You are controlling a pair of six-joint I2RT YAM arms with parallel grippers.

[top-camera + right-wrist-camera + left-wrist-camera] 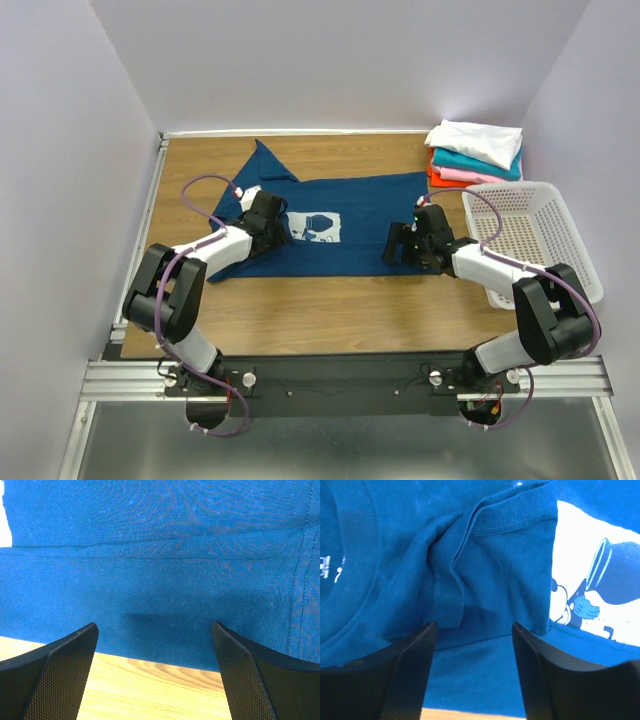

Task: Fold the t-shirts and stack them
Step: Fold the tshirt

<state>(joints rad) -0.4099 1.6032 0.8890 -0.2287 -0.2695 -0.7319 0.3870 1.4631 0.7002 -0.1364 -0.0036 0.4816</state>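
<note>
The navy t-shirt (pixel 345 225) lies spread on the wooden table (pixel 330 300), and both sets of jaws stand parted and empty just above it. The left gripper (pixel 472 630) is over a bunched fold between the collar and the white print (pixel 570 555), and the right gripper (pixel 155 630) is over flat cloth at the shirt's edge. At the far right corner sits the stack of folded t-shirts (pixel 475 150), white on top, with the white basket (pixel 530 235) just in front.

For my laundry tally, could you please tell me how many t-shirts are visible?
5. The navy t-shirt lies spread mid-table; white, teal, pink and orange-red t-shirts are stacked at the far right corner. Others may hide within.
</note>
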